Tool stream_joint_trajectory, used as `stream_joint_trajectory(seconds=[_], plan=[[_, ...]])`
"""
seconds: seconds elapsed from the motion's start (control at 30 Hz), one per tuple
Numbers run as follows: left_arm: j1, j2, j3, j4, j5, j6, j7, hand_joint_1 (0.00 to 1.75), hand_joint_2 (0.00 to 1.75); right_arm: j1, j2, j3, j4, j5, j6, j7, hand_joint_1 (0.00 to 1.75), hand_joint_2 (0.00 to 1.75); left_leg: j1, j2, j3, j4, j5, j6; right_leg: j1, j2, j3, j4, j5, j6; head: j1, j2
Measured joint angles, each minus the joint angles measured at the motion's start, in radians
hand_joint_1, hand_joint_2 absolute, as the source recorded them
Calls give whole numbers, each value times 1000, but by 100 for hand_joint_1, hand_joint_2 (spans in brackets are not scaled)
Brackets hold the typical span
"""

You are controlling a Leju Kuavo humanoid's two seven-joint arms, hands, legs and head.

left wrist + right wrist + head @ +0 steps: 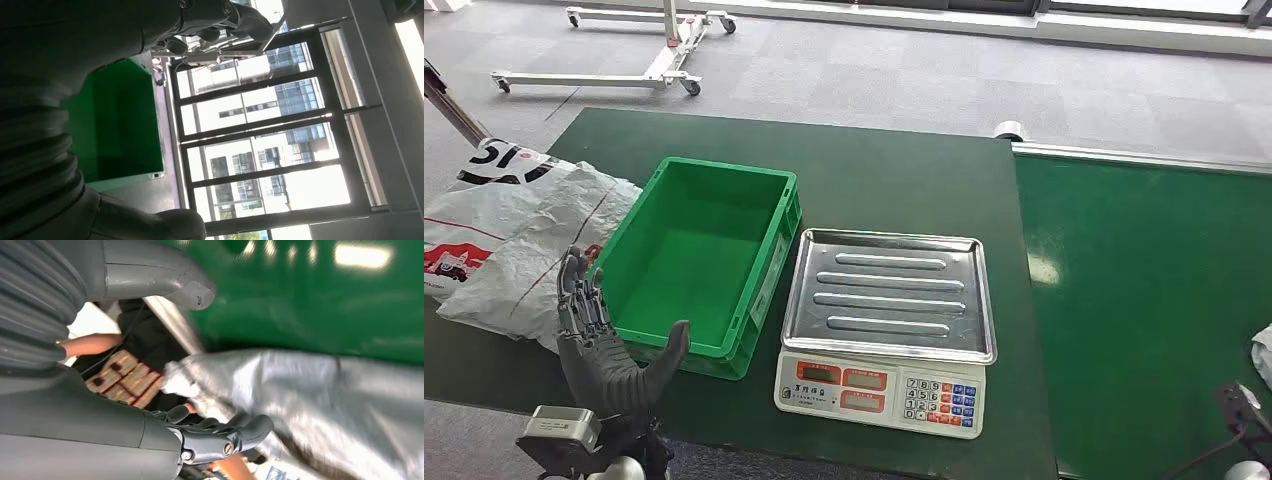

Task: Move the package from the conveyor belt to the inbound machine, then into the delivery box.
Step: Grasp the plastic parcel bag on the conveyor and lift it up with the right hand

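Dark green table (pixel 894 190) stretches wide on grey carpet tiles, a white wheeled frame (pixel 659 50) parked far left. Left hand (pixel 604 340) hovers at the near-left corner of the empty green delivery box (pixel 699 255), fingers spread, holding nothing. Scale (pixel 886 320) sits just right of the box. Right hand (pixel 210 432) reaches by the silver package (pixel 320 400) on the conveyor belt (pixel 1144 300); its grip I cannot tell.

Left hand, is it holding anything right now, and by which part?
Nothing. The left hand is raised open, fingers apart, in front of the green box, touching neither it nor the white bag beside it.
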State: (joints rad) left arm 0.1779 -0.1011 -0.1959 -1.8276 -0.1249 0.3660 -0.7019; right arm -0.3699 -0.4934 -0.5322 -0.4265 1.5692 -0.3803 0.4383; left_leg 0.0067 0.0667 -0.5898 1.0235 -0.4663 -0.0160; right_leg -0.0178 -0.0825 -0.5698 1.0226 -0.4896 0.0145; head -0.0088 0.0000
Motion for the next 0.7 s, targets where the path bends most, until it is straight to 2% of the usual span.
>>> stream_joint_trajectory(seconds=[0.2, 0.27, 0.33, 0.4, 0.47, 0.53, 0.6, 0.7], plan=[[0, 5, 0, 0, 4, 7, 0, 0, 175, 5, -7, 0, -19, 2, 16, -2, 0, 175, 0, 1, 1, 0, 0, 0, 0, 1, 0, 0, 0, 0, 0, 0], [1, 7, -1, -1, 4, 16, 0, 0, 175, 9, -5, 5, -28, 1, -20, -27, 0, 175, 0, 1, -2, 0, 0, 0, 0, 1, 1, 0, 0, 0, 0, 0], [6, 10, -2, -7, 4, 35, 0, 0, 175, 14, 5, 19, -50, -15, -126, -118, 0, 175, 0, 2, -6, -1, -1, 0, 0, 1, 1, 0, 0, 0, 0, 0], [14, 13, -5, -18, 4, 53, 0, 0, 175, 13, 27, 37, -88, -53, -244, -263, 0, 175, 1, 3, -6, -1, -1, -1, 1, 4, 1, 0, 0, 0, 0, 0], [17, 17, -9, -26, 6, 58, 0, 0, 175, 17, 62, 46, -154, -91, -302, -402, 0, 175, 1, 3, -2, -1, 0, -1, 1, 3, 0, 0, 0, 0, 0, 0], [16, 19, -12, -29, 9, 47, 0, 0, 175, 36, 111, 47, -267, -100, -316, -509, 0, 175, 1, 1, 1, -1, 2, -1, 1, 1, 0, 0, 0, 0, 0, 0], [8, 19, -15, -24, 8, 27, 0, 0, 175, 57, 168, 37, -406, -86, -320, -572, 0, 175, 1, -1, 1, -1, 3, -2, 1, -1, 0, 0, 0, 0, 0, 0], [-8, 18, -18, -11, 2, 12, 0, 0, 175, 75, 230, 12, -564, -61, -321, -593, 0, 175, 1, -1, 1, -1, 3, -2, 1, -1, 0, 0, 0, -1, 0, 0]])
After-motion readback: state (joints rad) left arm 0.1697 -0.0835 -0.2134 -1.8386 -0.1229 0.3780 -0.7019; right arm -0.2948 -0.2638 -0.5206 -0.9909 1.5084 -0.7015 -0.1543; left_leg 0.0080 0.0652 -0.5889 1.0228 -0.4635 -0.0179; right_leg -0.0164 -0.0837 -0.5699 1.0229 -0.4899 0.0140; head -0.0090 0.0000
